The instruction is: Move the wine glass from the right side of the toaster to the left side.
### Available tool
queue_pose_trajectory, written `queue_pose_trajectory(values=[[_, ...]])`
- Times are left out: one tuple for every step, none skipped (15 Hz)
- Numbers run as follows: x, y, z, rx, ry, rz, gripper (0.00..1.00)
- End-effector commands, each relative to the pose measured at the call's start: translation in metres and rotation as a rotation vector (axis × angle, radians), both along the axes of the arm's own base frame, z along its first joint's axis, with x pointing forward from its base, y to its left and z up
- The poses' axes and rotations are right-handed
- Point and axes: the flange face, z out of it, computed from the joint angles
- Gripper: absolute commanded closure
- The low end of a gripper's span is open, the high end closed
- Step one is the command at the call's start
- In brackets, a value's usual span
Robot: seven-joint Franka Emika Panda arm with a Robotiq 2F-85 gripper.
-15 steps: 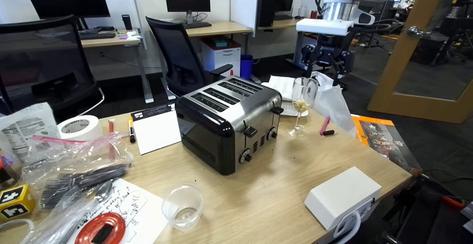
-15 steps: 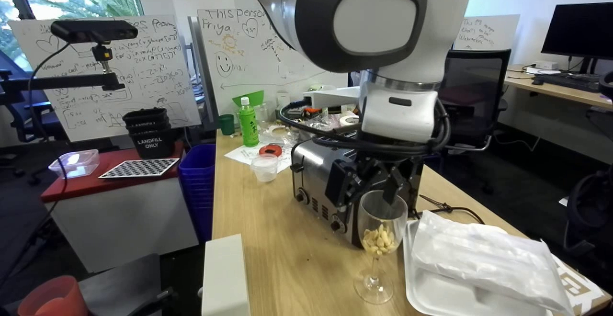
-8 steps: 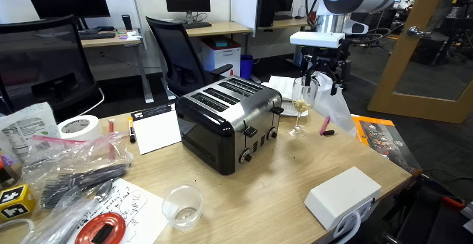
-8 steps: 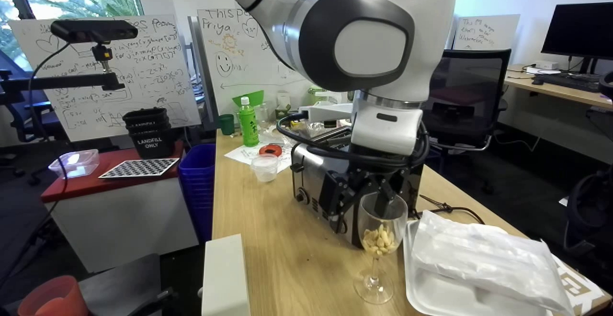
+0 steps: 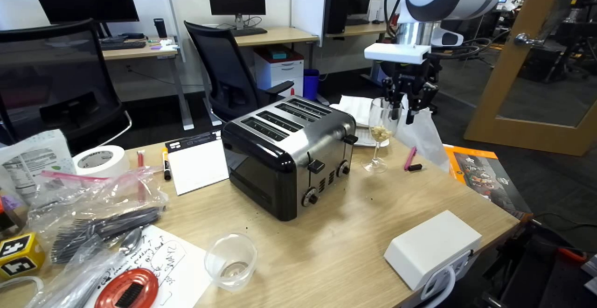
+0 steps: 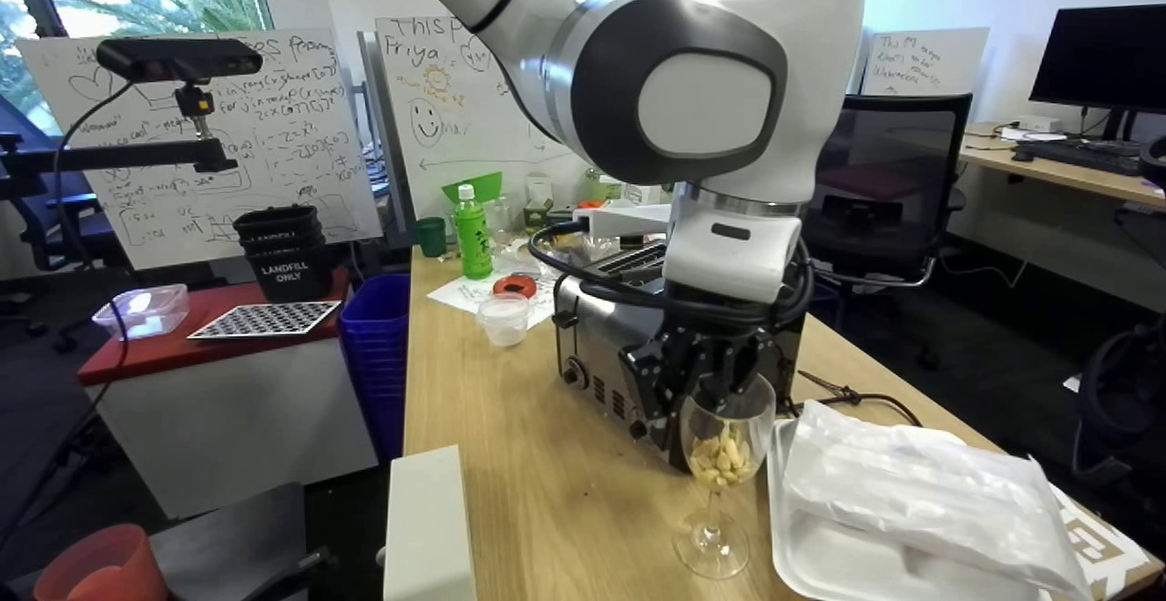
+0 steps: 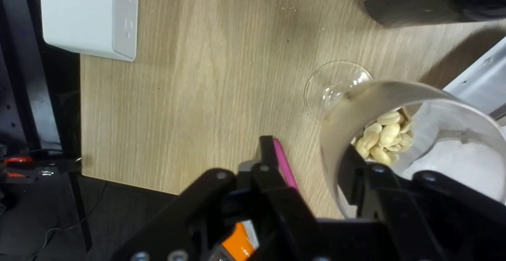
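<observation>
Two fingers of the pincer stand partly apart, clasping nothing, one inside the upright wine glass, one outside. In an exterior view, from the glass's foot, the toaster sits at nine o'clock, a pink pen at three.

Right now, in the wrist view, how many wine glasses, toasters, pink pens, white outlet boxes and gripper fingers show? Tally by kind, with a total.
Wine glass: 1
Toaster, only partly in view: 1
Pink pen: 1
White outlet box: 1
Gripper fingers: 2
Total: 6
</observation>
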Motion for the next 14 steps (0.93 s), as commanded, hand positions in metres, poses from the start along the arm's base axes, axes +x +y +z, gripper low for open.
queue_pose_trajectory(values=[[0.003,-0.001,0.002,-0.017,-0.031,-0.023,0.88],[0.004,0.000,0.003,-0.019,-0.040,-0.029,0.96],[0.004,0.000,0.003,-0.019,-0.044,-0.032,1.00],[0.004,0.000,0.003,-0.019,-0.050,-0.033,1.00],[0.005,0.001,0.005,-0.021,-0.057,-0.032,1.00],[0.005,0.001,0.008,-0.023,-0.070,-0.028,0.99],[0.004,0.002,0.009,-0.015,-0.071,-0.019,0.98],[0.003,0.002,0.010,-0.016,-0.075,-0.017,0.98],[0.002,0.002,0.013,-0.017,-0.083,-0.016,0.98],[0.000,0.003,0.017,-0.018,-0.091,-0.012,0.98],[-0.002,0.004,0.021,-0.020,-0.098,-0.009,0.98],[-0.005,0.004,0.026,-0.026,-0.108,-0.004,0.98],[-0.011,0.006,0.033,-0.036,-0.119,0.003,0.98],[-0.016,0.007,0.038,-0.047,-0.125,0.014,0.98]])
